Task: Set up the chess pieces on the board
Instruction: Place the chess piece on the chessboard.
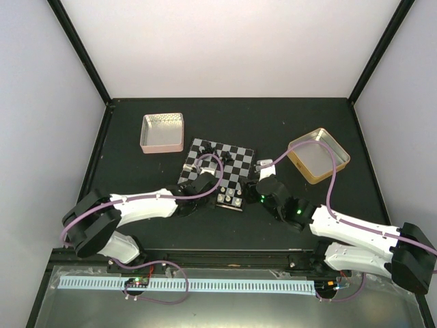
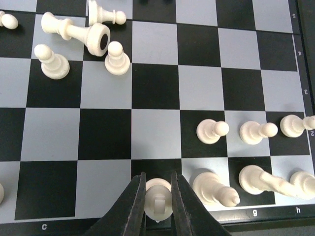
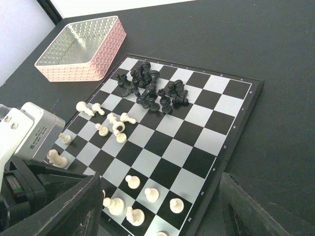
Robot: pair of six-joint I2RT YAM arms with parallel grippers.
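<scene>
Cream piece, pinched in the left gripper, sits over the board's back row — likely the placing step — next needs an upright release; right gripper hangs open at the board's edge.

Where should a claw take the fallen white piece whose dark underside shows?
Across the slim waist of the toppled white piece, coming straight down: it lies flat on the board, and a standing pawn crowds its wide base end.
</scene>
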